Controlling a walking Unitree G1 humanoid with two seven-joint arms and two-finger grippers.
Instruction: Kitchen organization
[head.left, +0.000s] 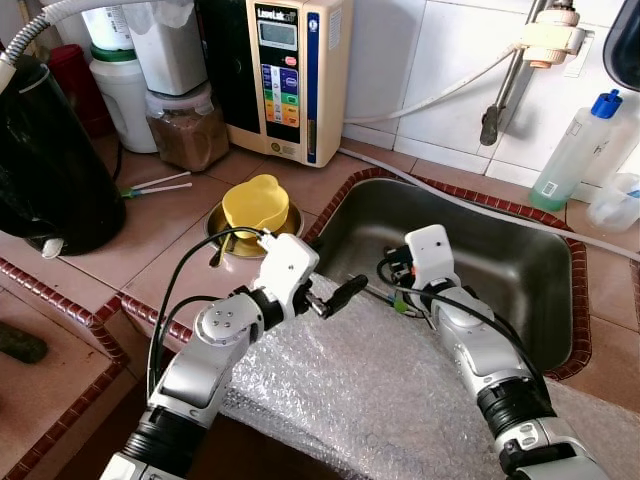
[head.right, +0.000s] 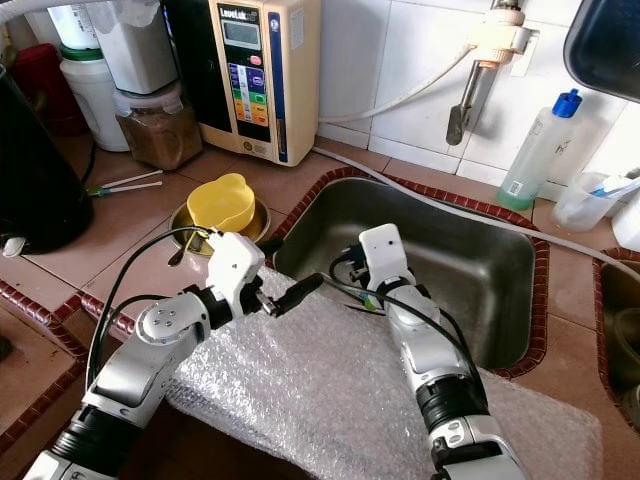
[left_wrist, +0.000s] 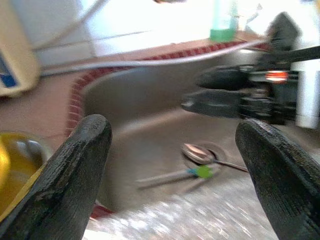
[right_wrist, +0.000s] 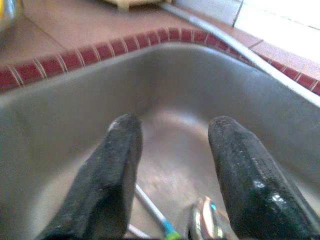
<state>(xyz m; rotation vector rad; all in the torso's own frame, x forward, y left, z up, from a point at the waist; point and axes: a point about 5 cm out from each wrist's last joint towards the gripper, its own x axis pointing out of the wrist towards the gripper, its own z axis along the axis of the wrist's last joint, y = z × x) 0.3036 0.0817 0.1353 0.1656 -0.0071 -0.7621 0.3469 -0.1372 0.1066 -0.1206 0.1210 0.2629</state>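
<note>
My right gripper (right_wrist: 172, 150) hangs spread and empty inside the steel sink (head.left: 520, 270), just above the spoon (right_wrist: 205, 222) near the drain. Its thin bowl could skid off my pads. My left gripper (left_wrist: 175, 165), also spread, hovers over the bubble wrap (head.left: 370, 390); the sink walls crowd me, and the yellow cup (head.left: 255, 205) sits beyond.

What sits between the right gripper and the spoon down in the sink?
Nothing visible. The right gripper hangs open inside the sink, directly over the spoon and a green-tipped utensil on the bottom.

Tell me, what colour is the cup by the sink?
Yellow cup, clearest in the left eye view.
</note>
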